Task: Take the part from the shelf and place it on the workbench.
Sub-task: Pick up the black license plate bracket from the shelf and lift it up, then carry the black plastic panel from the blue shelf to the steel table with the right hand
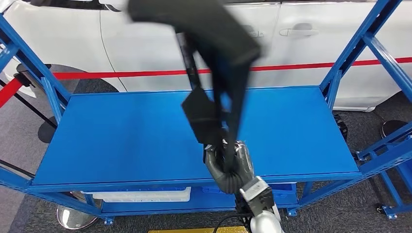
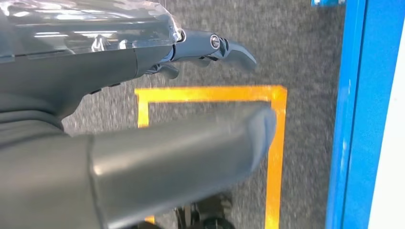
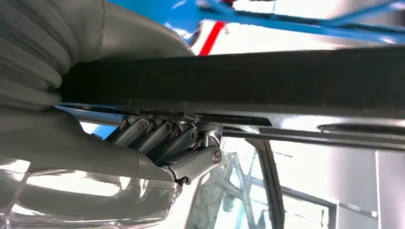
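A long black part (image 1: 216, 58) with a flat black plate at its lower end hangs above the blue shelf board (image 1: 121, 136), reaching up out of the head view and blurred at its upper end. My right hand (image 1: 229, 167) grips its lower end near the shelf's front edge. In the right wrist view the part is a dark bar (image 3: 248, 78) that lies across the hand, with the fingers (image 3: 167, 138) curled against it. My left hand (image 2: 157, 119) hangs over the grey floor, thumb and fingers apart, holding nothing.
Blue shelf uprights (image 1: 350, 53) stand at both sides. A white car (image 1: 145, 39) and a red barrier tape (image 1: 121, 74) are behind the shelf. A white bin (image 1: 145, 195) sits on the lower level. Yellow floor tape (image 2: 277, 143) runs beside the blue shelf's front edge.
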Available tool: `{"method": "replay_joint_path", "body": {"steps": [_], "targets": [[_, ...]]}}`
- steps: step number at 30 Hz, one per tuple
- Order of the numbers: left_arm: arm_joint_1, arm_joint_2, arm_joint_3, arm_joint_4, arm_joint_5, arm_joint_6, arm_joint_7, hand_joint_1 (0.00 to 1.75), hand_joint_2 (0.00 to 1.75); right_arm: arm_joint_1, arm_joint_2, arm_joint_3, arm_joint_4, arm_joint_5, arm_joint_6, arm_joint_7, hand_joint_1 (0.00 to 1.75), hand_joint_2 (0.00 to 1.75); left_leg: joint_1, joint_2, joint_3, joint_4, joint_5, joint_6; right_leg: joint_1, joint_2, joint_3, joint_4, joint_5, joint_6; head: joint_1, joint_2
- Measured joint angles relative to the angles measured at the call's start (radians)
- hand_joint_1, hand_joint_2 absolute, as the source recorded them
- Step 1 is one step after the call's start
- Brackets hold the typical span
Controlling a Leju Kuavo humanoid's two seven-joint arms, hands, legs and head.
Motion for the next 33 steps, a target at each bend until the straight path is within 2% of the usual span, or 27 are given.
{"method": "replay_joint_path", "body": {"steps": [2,4,5,6,7,9,11,12,14,16,17,19,20,21,22,23,25,26,27,30,31,32,33], "targets": [[0.001,-0.003,0.01,0.0,0.0,-0.002,-0.012,0.0,1.75,0.052,-0.006,-0.031,-0.036,-0.045,0.026,-0.027,1.75,1.75,0.001,0.001,-0.022,0.061,-0.043,-0.01,-0.006,-0.003,0.007,-0.009,0.003,-0.01,-0.004,0.0],[0.0,-0.004,0.022,0.0,0.005,-0.001,-0.022,0.0,1.75,0.111,-0.006,-0.064,-0.062,-0.059,0.03,-0.047,1.75,1.75,0.003,0.002,-0.077,0.19,-0.111,-0.018,-0.006,-0.006,0.009,-0.009,0.002,-0.015,-0.008,0.0],[0.001,-0.005,0.03,0.0,0.009,-0.001,-0.024,0.0,1.75,0.143,-0.006,-0.079,-0.07,-0.06,0.027,-0.055,1.75,1.75,0.004,0.002,-0.102,0.248,-0.133,-0.022,-0.005,-0.006,0.009,-0.009,0.001,-0.016,-0.008,0.0],[0.001,-0.005,0.037,0.0,0.012,0.0,-0.025,0.0,1.75,0.175,-0.006,-0.092,-0.077,-0.061,0.026,-0.062,1.75,1.75,0.005,0.002,-0.113,0.273,-0.134,-0.024,-0.006,-0.006,0.009,-0.008,-0.001,-0.016,-0.008,0.0],[0.001,-0.005,0.044,0.0,0.014,0.002,-0.024,0.0,1.75,0.205,-0.006,-0.102,-0.083,-0.059,0.025,-0.07,1.75,1.75,0.005,0.002,-0.104,0.258,-0.116,-0.025,-0.006,-0.005,0.01,-0.007,-0.002,-0.015,-0.009,0.0],[0.001,-0.006,0.057,0.0,0.016,0.006,-0.022,0.0,1.75,0.257,-0.005,-0.116,-0.095,-0.054,0.03,-0.088,1.75,1.75,0.008,0.002,-0.041,0.132,-0.051,-0.023,-0.006,-0.002,0.013,-0.002,-0.007,-0.01,-0.009,0.0],[-0.002,-0.007,0.069,0.0,0.016,0.01,-0.021,0.0,1.75,0.304,-0.004,-0.127,-0.106,-0.05,0.033,-0.111,1.75,1.75,0.006,0.001,0.013,0.022,-0.017,-0.015,-0.003,0.001,0.013,0.006,-0.013,-0.001,-0.008,0.0],[-0.002,-0.008,0.075,0.0,0.016,0.011,-0.021,0.0,1.75,0.327,-0.004,-0.133,-0.111,-0.051,0.034,-0.125,1.75,1.75,0.003,0.0,0.023,0.0,-0.016,-0.009,-0.001,0.001,0.012,0.008,-0.014,0.004,-0.008,0.0],[0.0,-0.011,0.085,0.0,0.016,0.011,-0.021,0.0,1.75,0.368,-0.004,-0.144,-0.12,-0.059,0.037,-0.152,1.75,1.75,0.002,-0.001,0.026,-0.004,-0.015,0.004,0.0,0.002,0.012,0.008,-0.014,0.013,-0.007,0.0],[0.001,-0.016,0.092,0.0,0.016,0.011,-0.021,0.0,1.75,0.403,-0.004,-0.156,-0.127,-0.069,0.04,-0.173,1.75,1.75,0.005,0.001,0.028,-0.011,-0.009,0.018,-0.003,0.002,0.005,0.029,-0.033,0.023,-0.006,0.0],[0.001,-0.019,0.095,0.0,0.016,0.011,-0.021,0.0,1.75,0.417,-0.004,-0.162,-0.131,-0.072,0.04,-0.181,1.75,1.75,0.007,0.001,0.029,-0.015,-0.006,0.025,-0.004,0.002,-0.011,0.067,-0.059,0.028,-0.004,0.0],[0.001,-0.02,0.099,-0.001,0.016,0.009,-0.022,0.0,1.75,0.441,-0.004,-0.172,-0.136,-0.078,0.042,-0.191,1.75,1.75,0.007,0.005,0.028,-0.015,-0.003,0.033,-0.008,0.002,-0.068,0.193,-0.129,0.035,0.0,0.0],[0.002,-0.02,0.102,-0.001,0.016,0.008,-0.022,0.0,1.75,0.451,-0.004,-0.177,-0.137,-0.08,0.042,-0.193,1.75,1.75,0.007,0.006,0.026,-0.013,-0.002,0.034,-0.01,0.002,-0.096,0.254,-0.156,0.038,0.0,0.0],[0.002,-0.021,0.106,-0.001,0.016,0.008,-0.022,0.0,1.75,0.46,-0.004,-0.182,-0.137,-0.082,0.043,-0.195,1.75,1.75,0.007,0.007,0.024,-0.011,-0.002,0.034,-0.012,0.002,-0.111,0.289,-0.165,0.04,0.001,0.0],[0.002,-0.021,0.109,-0.001,0.016,0.008,-0.022,0.0,1.75,0.468,-0.004,-0.186,-0.137,-0.083,0.043,-0.196,1.75,1.75,0.007,0.007,0.023,-0.009,-0.002,0.034,-0.014,0.002,-0.108,0.286,-0.153,0.041,0.001,0.0],[0.002,-0.022,0.111,-0.001,0.016,0.007,-0.022,0.0,1.75,0.475,-0.004,-0.19,-0.137,-0.084,0.043,-0.196,1.75,1.75,0.007,0.006,0.022,-0.007,-0.002,0.033,-0.015,0.002,-0.084,0.244,-0.125,0.04,0.001,0.0],[0.002,-0.023,0.112,-0.001,0.015,0.006,-0.022,0.0,1.75,0.484,-0.004,-0.193,-0.138,-0.086,0.043,-0.197,1.75,1.75,0.005,0.005,0.021,-0.004,-0.002,0.029,-0.016,0.002,-0.008,0.104,-0.062,0.035,0.001,0.0],[0.002,-0.024,0.113,-0.001,0.015,0.005,-0.022,0.0,1.75,0.486,-0.004,-0.194,-0.138,-0.086,0.043,-0.198,1.75,1.75,0.003,0.004,0.02,-0.002,-0.002,0.024,-0.014,0.002,0.019,0.05,-0.043,0.032,0.001,0.0],[0.002,-0.024,0.113,-0.001,0.015,0.005,-0.022,0.0,1.75,0.488,-0.004,-0.195,-0.138,-0.086,0.043,-0.198,1.75,1.75,0.001,0.003,0.019,-0.001,-0.001,0.018,-0.012,0.003,0.032,0.021,-0.034,0.028,0.001,0.0],[0.003,-0.024,0.114,-0.001,0.015,0.004,-0.021,0.0,1.75,0.495,-0.002,-0.199,-0.139,-0.085,0.043,-0.2,1.75,1.75,0.002,0.002,0.014,-0.001,0.003,-0.001,-0.01,0.003,0.026,0.011,-0.024,0.012,0.0,0.0],[0.003,-0.025,0.115,-0.001,0.015,0.003,-0.021,0.0,1.75,0.497,0.0,-0.2,-0.139,-0.082,0.044,-0.202,1.75,1.75,0.004,0.002,0.009,0.01,-0.01,-0.006,-0.012,0.001,0.023,0.008,-0.017,0.004,-0.001,0.0],[0.004,-0.025,0.117,-0.001,0.014,0.002,-0.019,0.0,1.75,0.498,0.004,-0.202,-0.139,-0.078,0.045,-0.205,1.75,1.75,0.005,0.002,-0.002,0.039,-0.038,-0.01,-0.014,0.0,0.017,0.004,-0.01,-0.005,-0.003,0.0],[0.005,-0.026,0.118,-0.002,0.012,0.0,-0.018,0.0,1.75,0.5,0.008,-0.204,-0.139,-0.072,0.048,-0.209,1.75,1.75,0.006,0.002,-0.019,0.087,-0.079,-0.013,-0.014,-0.003,0.011,0.003,-0.004,-0.011,-0.005,0.0]]}}
